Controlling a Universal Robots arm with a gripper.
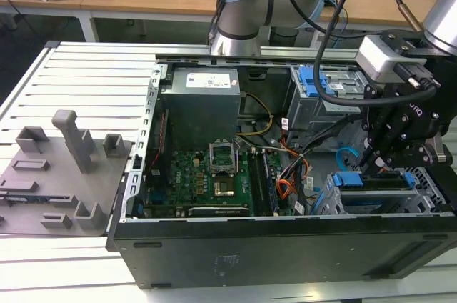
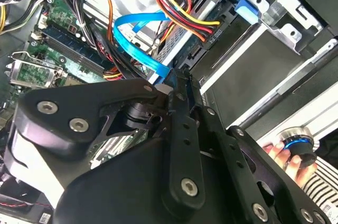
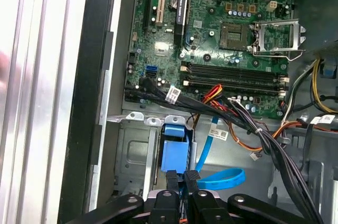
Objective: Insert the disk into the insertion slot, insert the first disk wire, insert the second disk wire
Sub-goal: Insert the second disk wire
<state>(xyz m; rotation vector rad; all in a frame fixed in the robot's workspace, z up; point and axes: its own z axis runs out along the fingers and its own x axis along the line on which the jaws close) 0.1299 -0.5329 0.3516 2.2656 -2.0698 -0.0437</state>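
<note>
The disk [image 1: 373, 180], with its blue carrier [image 3: 174, 152], lies in the insertion slot [image 1: 330, 201] of the light-grey cage at the case's front corner, on the exterior view's right. My gripper [image 1: 375, 163] hangs right above the disk's end. Its black fingertips [image 3: 172, 179] are drawn close together on the end of the second disk wire [image 2: 138, 38], a flat light-blue cable looping away beside them [image 3: 224, 178]. The orange, red and yellow wire bundle [image 2: 182, 10] ends in a dark plug [image 2: 205, 38] against the drive's edge.
The open case holds the green motherboard [image 1: 207, 174], a grey power supply [image 1: 200, 103] and a taller cage with a blue latch [image 1: 314, 81]. Black cable bundles [image 3: 222, 110] cross close to the gripper. A person's hand [image 2: 277, 154] holds a knob outside the case. Grey fixtures [image 1: 71, 153] stand on the table.
</note>
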